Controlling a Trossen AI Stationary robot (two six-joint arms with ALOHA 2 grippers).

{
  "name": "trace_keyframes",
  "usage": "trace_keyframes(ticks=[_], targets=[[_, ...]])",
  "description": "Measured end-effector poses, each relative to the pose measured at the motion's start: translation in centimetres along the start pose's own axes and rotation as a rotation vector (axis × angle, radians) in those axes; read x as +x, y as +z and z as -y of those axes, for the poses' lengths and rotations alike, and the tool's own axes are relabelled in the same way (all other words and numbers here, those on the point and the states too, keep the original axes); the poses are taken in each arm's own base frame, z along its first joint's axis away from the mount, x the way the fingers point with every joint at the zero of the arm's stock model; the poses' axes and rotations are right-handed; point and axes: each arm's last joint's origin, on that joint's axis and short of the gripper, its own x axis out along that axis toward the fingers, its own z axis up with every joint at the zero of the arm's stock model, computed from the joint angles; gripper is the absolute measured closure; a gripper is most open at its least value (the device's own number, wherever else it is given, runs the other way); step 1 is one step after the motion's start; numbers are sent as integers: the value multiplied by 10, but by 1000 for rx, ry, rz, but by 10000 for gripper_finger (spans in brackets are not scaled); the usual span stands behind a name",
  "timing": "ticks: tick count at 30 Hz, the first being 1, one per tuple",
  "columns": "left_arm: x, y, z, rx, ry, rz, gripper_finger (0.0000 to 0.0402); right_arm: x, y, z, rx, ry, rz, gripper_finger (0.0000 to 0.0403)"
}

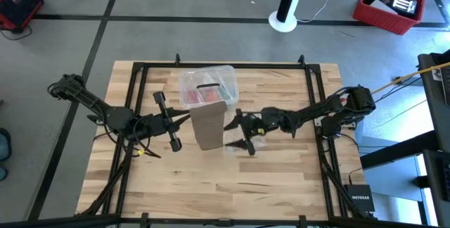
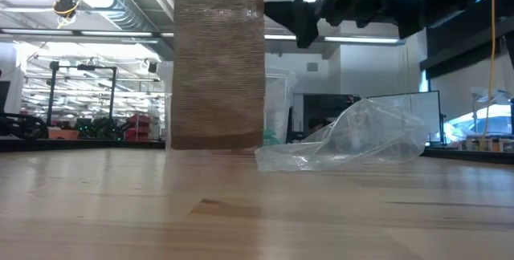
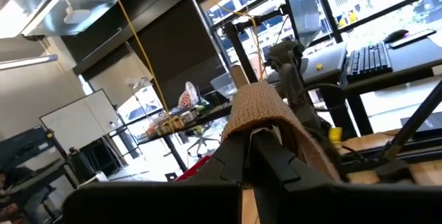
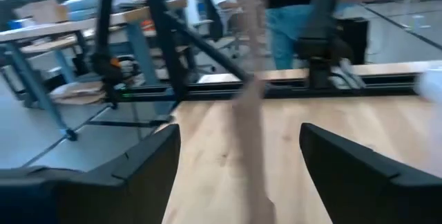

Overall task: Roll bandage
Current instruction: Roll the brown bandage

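The bandage, a wide brown-tan strip, hangs upright in the middle of the table. In the low view the bandage reaches down to just above the tabletop. My left gripper comes from the table's left and is shut on the strip's top. My right gripper stands open just right of the strip, level, above a clear plastic bag. In its wrist view the bandage shows edge-on ahead of the open fingers, which touch nothing. My left gripper holds the bandage's upper end, which folds over the free ends of its shut fingers. The fingers come roughly level from the table's left. The strip hangs straight below them, with its lower end just above the tabletop.
A clear plastic box with red contents sits just beyond the bandage. A crinkled clear plastic bag lies to the bandage's right, under my right gripper. A black frame borders the table. The near half of the table is bare wood.
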Motion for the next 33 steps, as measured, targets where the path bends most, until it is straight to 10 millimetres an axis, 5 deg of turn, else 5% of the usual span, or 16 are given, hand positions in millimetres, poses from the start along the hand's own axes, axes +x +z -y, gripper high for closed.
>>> trace_keyframes(ticks=[11, 16, 24, 33], targets=[[1, 1, -2, -13, 6, 16, 402, 16, -9, 1, -30, -90, 5, 123], [1, 5, -4, -35, 9, 48, 402, 28, -6, 2, -70, -75, 13, 202], [0, 9, -8, -70, 28, 91, 402, 30, -10, 4, -149, -83, -43, 390], [-9, 23, -23, -115, 12, 241, 402, 31, -22, 7, -140, -117, -127, 390]])
